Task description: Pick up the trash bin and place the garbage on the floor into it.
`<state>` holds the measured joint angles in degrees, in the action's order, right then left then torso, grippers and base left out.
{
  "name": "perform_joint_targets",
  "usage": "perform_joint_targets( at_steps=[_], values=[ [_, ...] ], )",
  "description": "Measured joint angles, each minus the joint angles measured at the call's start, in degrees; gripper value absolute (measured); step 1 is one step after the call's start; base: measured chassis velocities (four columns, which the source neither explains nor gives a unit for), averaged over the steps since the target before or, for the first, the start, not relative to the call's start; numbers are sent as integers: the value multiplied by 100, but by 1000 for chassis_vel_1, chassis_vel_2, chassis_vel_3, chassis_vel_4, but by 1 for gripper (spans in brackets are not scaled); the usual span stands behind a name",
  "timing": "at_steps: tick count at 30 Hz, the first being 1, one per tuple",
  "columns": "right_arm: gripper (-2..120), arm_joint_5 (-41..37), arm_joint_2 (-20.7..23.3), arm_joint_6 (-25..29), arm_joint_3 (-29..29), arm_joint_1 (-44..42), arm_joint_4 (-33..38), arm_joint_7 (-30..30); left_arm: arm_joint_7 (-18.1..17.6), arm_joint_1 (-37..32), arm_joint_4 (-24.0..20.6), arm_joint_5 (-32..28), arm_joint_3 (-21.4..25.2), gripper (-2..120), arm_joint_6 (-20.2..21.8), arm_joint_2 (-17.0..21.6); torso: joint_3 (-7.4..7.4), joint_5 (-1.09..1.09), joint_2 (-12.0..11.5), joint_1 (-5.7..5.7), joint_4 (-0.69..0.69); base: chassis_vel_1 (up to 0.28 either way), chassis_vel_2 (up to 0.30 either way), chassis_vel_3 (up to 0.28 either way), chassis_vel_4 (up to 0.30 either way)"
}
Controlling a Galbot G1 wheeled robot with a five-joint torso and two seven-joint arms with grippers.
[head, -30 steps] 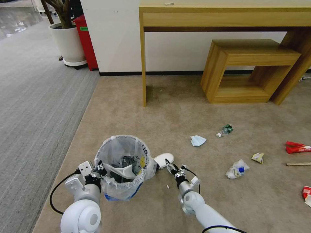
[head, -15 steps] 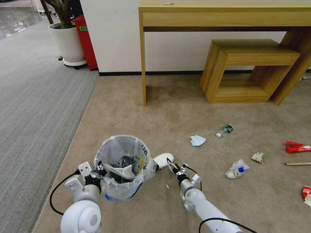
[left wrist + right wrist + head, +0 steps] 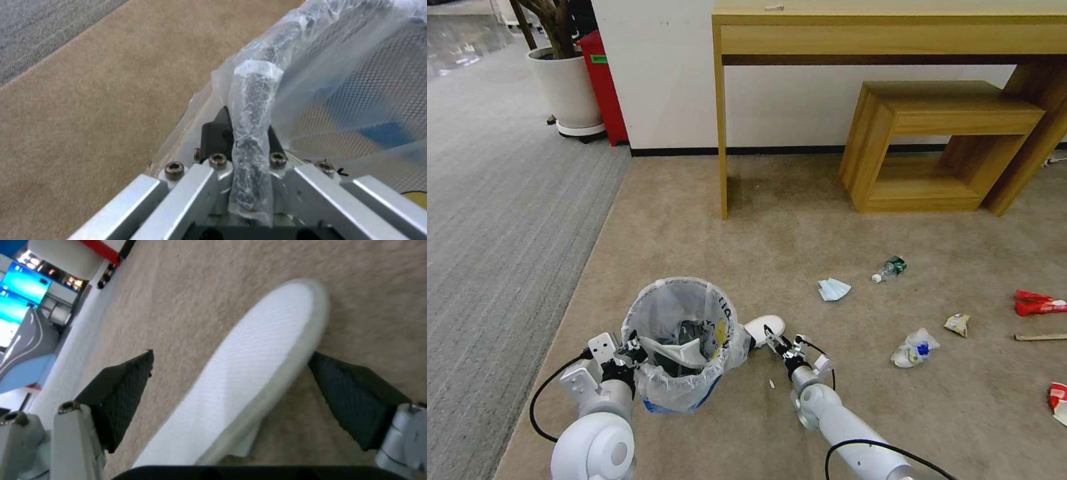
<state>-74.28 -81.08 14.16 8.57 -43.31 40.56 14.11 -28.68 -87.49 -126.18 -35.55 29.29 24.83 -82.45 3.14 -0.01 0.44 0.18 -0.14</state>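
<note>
We see the trash bin (image 3: pixel 684 343) standing on the beige floor (image 3: pixel 800 227), its bagged rim pinched in our left gripper (image 3: pixel 246 133), while our right gripper (image 3: pixel 231 390) spreads its fingers wide around a white slipper (image 3: pixel 249 373) lying just beside the bin.

Office-like room: tan carpet (image 3: pixel 707 220) meeting grey corridor carpet (image 3: pixel 500 193), long wooden desk (image 3: pixel 887 33) against white wall (image 3: pixel 660 73), potted plant (image 3: pixel 564 80) in corner.
</note>
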Motion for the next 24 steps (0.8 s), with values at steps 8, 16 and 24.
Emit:
perform_joint_targets(
  at_steps=[8, 16, 24],
  values=[
    [72, 176, -146, -3, 142, 83, -109, -80, 0, -91, -137, -13, 6, 1, -17, -9, 0, 0, 0, 0, 0, 0, 0, 0, 0],
    [41, 297, -125, 17, 229, 44, -101, -97, 0, -214, -253, 22, 25, 1, -59, -30, 0, 0, 0, 0, 0, 0, 0, 0, 0],
    [14, 459, -41, 103, 270, -85, -88, -94, 9, -279, -289, 90, 20, 1, -101, -72, 0, 1, 0, 0, 0, 0, 0, 0, 0]
  ],
)
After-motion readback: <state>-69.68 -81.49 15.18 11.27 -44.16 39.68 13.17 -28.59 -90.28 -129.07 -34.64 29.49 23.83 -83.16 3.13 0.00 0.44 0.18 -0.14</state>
